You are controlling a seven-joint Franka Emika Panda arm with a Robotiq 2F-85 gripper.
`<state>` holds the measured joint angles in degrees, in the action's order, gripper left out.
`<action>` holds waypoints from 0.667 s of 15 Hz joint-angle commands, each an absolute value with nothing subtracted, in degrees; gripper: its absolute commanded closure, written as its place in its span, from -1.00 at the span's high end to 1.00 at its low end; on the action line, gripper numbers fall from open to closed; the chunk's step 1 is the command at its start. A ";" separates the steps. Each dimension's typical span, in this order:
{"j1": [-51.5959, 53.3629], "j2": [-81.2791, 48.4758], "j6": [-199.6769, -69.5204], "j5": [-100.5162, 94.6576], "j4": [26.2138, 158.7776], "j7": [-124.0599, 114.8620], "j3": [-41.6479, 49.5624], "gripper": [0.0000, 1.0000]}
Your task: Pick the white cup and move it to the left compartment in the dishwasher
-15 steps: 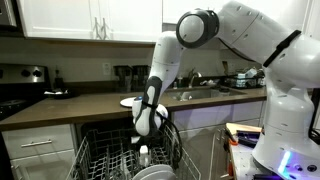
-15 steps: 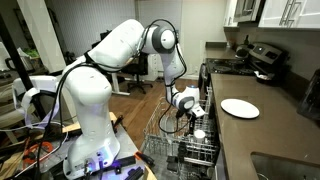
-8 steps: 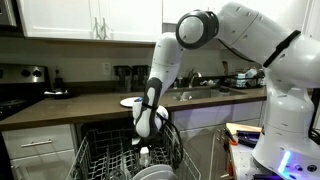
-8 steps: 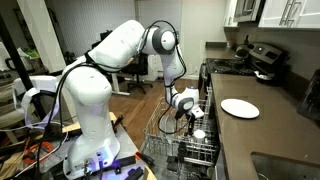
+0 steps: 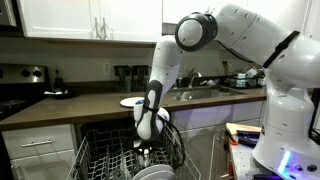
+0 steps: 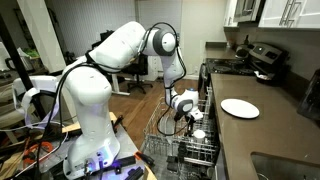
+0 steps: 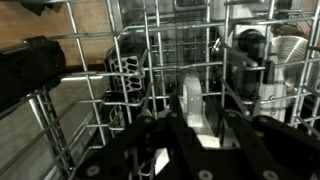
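Note:
The white cup [image 6: 198,133] sits in the pulled-out dishwasher rack [image 6: 165,135], just under my gripper [image 6: 190,120]. In an exterior view the cup [image 5: 144,152] is mostly hidden behind the gripper [image 5: 146,143]. In the wrist view the cup [image 7: 196,112] shows as a white strip between my two dark fingers [image 7: 195,135]. The fingers stand on either side of it with small gaps, so the gripper looks open around the cup. I cannot tell whether either finger touches the cup.
Wire tines of the rack [image 7: 135,75] surround the gripper closely. Metal cookware [image 7: 262,55] lies in the rack at the right of the wrist view. A white plate [image 6: 240,107] rests on the brown counter [image 6: 270,130]. Stacked plates [image 5: 155,173] stand at the rack's front.
The gripper has sunk slightly lower into the rack around the cup. The cup has stayed where it was.

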<state>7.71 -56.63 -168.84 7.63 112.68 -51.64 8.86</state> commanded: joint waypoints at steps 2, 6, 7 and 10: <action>6.84 -57.72 -168.93 9.87 111.97 -48.82 8.52 -0.38; 6.58 -58.15 -169.02 10.26 111.72 -48.64 8.52 -0.53; 6.62 -58.23 -169.00 10.27 111.68 -48.64 8.60 -0.51; 7.06 -58.46 -168.72 9.97 111.33 -48.54 9.24 -0.37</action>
